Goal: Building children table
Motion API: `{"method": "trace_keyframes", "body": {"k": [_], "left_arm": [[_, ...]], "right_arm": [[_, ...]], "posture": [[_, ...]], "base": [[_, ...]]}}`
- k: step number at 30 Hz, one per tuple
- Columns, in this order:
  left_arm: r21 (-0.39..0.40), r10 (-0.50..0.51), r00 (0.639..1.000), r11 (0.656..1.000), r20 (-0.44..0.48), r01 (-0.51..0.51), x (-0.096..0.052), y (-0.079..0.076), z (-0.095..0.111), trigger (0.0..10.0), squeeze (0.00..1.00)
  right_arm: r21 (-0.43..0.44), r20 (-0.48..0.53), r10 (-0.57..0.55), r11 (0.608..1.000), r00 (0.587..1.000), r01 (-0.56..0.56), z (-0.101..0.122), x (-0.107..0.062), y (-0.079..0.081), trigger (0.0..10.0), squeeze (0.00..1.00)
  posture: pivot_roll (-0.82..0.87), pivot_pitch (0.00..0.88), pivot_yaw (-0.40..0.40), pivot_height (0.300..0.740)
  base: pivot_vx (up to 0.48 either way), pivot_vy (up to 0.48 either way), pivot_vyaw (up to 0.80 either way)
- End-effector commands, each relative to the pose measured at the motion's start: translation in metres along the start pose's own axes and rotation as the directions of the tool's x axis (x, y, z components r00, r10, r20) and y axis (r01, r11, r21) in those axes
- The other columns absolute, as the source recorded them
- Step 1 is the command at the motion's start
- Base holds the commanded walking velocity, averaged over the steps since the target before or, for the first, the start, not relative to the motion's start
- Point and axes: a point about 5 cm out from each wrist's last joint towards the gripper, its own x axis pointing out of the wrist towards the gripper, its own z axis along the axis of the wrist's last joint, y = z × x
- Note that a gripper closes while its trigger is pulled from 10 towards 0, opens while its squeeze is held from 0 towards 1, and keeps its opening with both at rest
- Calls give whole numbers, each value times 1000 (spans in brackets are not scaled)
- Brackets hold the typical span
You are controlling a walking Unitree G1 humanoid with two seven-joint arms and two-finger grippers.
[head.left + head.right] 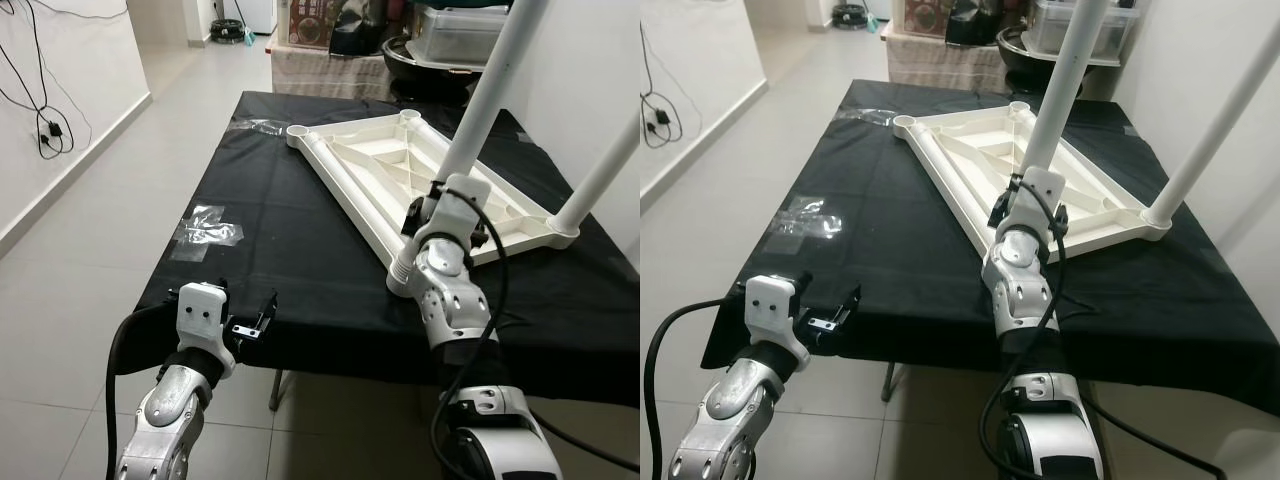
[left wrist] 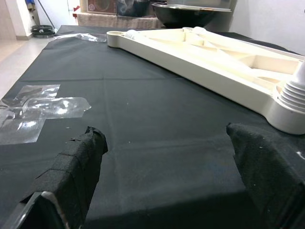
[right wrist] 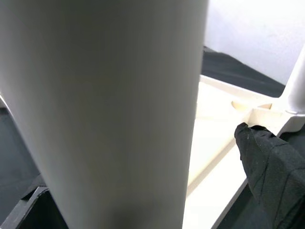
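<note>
A white plastic table top [image 1: 365,160] lies upside down on a table draped in black cloth [image 1: 290,250]. A white table leg [image 1: 490,95] rises slanting from the top's near corner socket [image 1: 402,278]. My right gripper [image 1: 440,198] is open around this leg low down; in the right wrist view the leg [image 3: 109,105] sits between the black fingers [image 3: 269,167]. A second white leg [image 1: 610,160] stands in the right corner. My left gripper [image 1: 246,305] hovers open over the cloth's front left edge, holding nothing, with its fingertips [image 2: 90,143] wide apart.
Two open leg sockets [image 1: 298,131] [image 1: 411,116] sit at the top's far corners. Clear plastic wrap lies on the cloth at left [image 1: 207,228] and far left [image 1: 255,124]. A dark bowl [image 1: 425,58] and boxes stand behind the table. Cables [image 1: 50,130] hang on the left wall above tiled floor.
</note>
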Motion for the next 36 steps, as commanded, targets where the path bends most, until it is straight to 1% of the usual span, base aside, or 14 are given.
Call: {"method": "trace_keyframes", "body": {"k": [1,9,15,17,19,21,23,24,25,28,32,34,36], "left_arm": [[-2,-8,1000,1000,-6,8,0,-1,-2,10000,0],[-2,-14,1000,1000,-6,14,1,-1,-2,10000,0],[-3,-18,1000,1000,-6,18,1,-1,-3,10000,0],[-3,-20,1000,1000,-6,20,1,-1,-3,10000,0],[-3,-21,1000,1000,-6,21,1,-1,-3,10000,0],[-3,-21,1000,1000,-6,21,2,-1,-3,10000,0],[-3,-21,1000,1000,-6,21,2,-1,-3,10000,0],[-4,-22,1000,1000,-6,22,2,-1,-3,10000,0],[-4,-22,1000,1000,-6,22,2,-1,-3,10000,0],[-2,-23,1000,1000,-6,23,2,-1,-2,10000,0],[0,-24,1000,1000,-6,24,2,-1,-2,10000,0],[0,-24,1000,1000,-6,24,2,-1,-2,10000,0],[1,-26,1000,1000,-6,26,1,0,-2,10000,0]], "right_arm": [[10,17,-9,1000,1000,8,3,0,-4,10000,1000],[45,64,27,999,998,-30,20,-5,-5,10000,1000],[35,85,69,997,994,-72,26,-6,-10,10000,1000],[10,93,102,995,990,-103,28,-2,-16,10000,1000],[0,95,114,993,989,-115,29,-1,-18,10000,1000],[-11,95,153,988,984,-153,32,3,-22,10000,1000],[-11,95,153,988,984,-153,32,3,-22,10000,1000],[-18,95,176,984,980,-175,34,5,-23,10000,1000],[-18,95,176,984,980,-175,34,5,-23,10000,1000],[-45,91,237,971,967,-233,38,13,-30,10000,1000],[-36,88,271,963,959,-269,41,16,-34,10000,1000],[-36,88,271,963,959,-269,41,16,-34,10000,1000],[-25,104,325,946,940,-324,48,18,-37,10000,1000]], "posture": [[67,0,-83,740],[65,0,-81,740],[61,0,-76,740],[61,0,-76,740],[61,0,-76,740],[59,0,-73,740],[59,0,-73,740],[59,0,-73,740],[59,0,-73,740],[62,0,-71,740],[62,0,-71,740],[62,0,-71,740],[58,0,-66,740]], "base": [[0,0,0],[0,0,0],[0,0,0],[0,0,0],[0,0,0],[0,0,0],[0,0,0],[0,0,0],[0,0,0],[0,0,0],[0,0,0],[0,0,0],[0,0,0]]}}
